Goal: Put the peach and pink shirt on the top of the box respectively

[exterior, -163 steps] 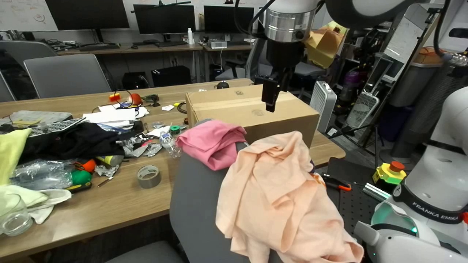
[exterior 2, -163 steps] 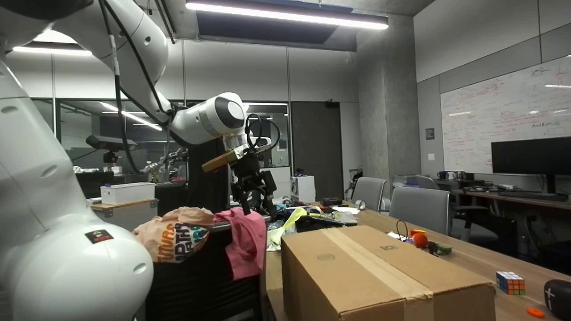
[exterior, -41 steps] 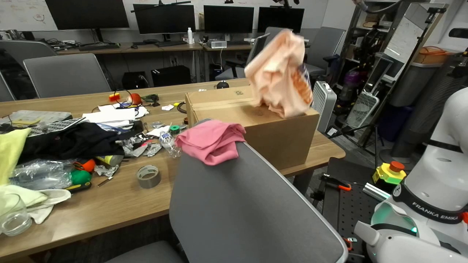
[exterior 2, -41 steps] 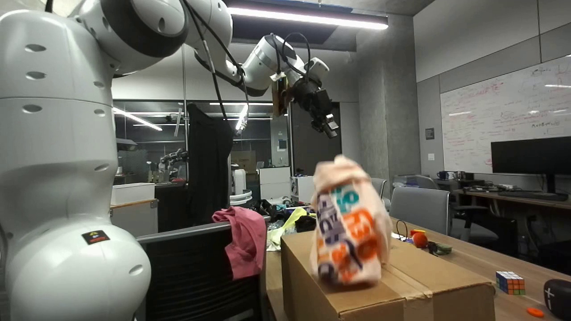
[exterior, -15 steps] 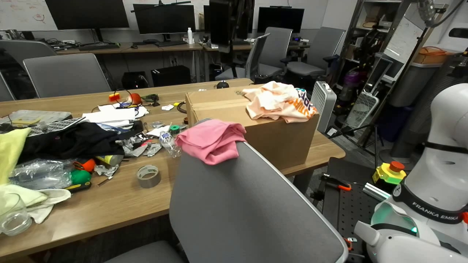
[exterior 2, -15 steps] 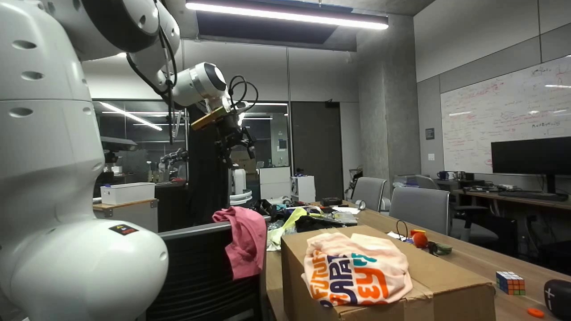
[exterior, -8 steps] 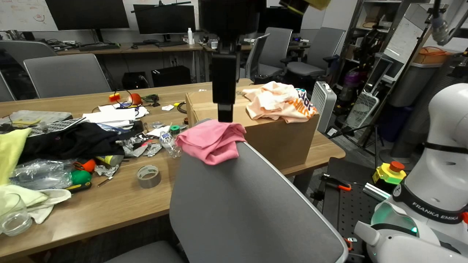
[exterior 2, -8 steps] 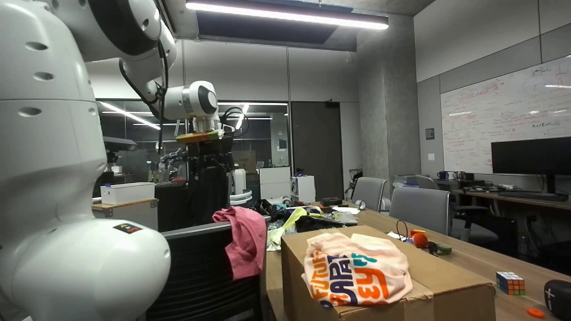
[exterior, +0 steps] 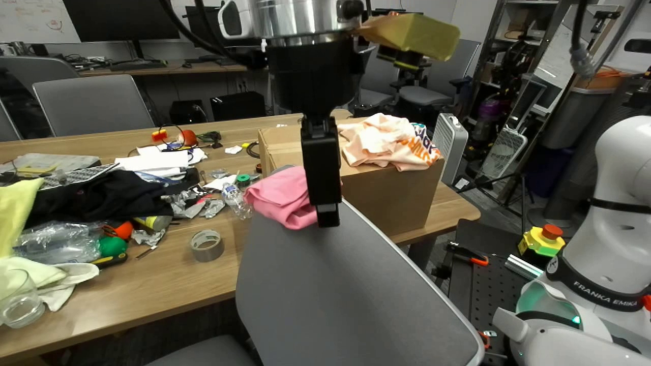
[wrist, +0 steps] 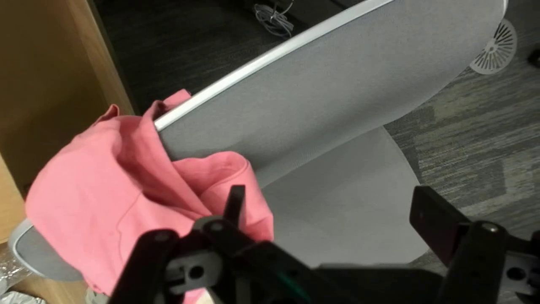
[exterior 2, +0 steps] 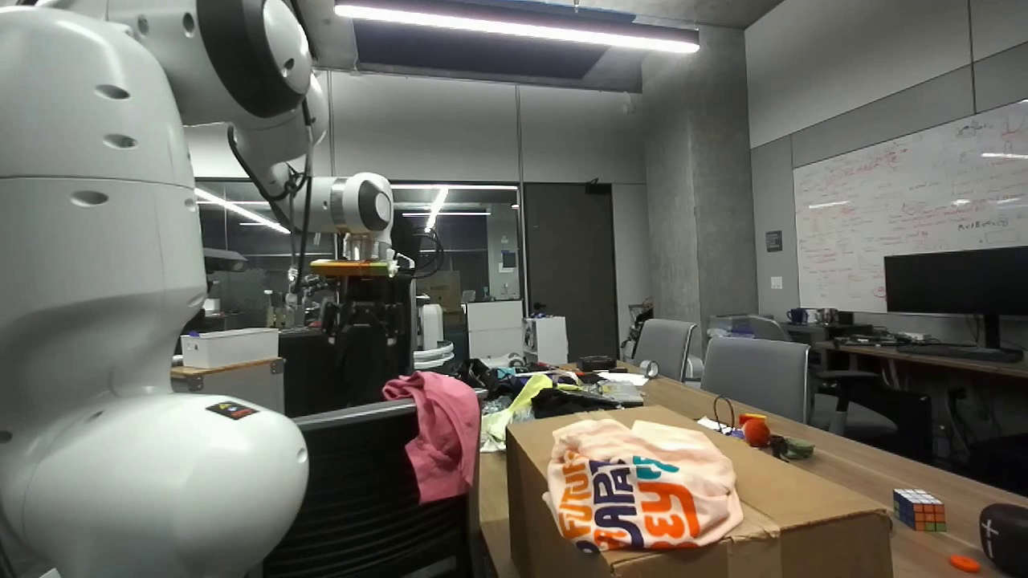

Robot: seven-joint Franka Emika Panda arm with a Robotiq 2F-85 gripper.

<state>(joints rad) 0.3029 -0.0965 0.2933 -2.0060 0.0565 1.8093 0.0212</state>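
One peach shirt (exterior 2: 642,490) lies on top of one box (exterior 2: 803,494); on its print I can read "FUTUR". One pink shirt (exterior 2: 442,433) hangs over one grey chair (exterior: 356,295), which stands near in an exterior view. Close to this shirt, my gripper (wrist: 329,198) has its two fingers (wrist: 438,221) wide apart. At the right, my arm (exterior: 597,259) carries the name "FRANKA EMIKA".

One shirt (exterior: 384,141) lies on the box (exterior: 391,201), another shirt (exterior: 279,197) over a chair back (exterior: 351,295).

Free room above the pink shirt (exterior 2: 440,441), chair back (exterior: 351,290) underneath
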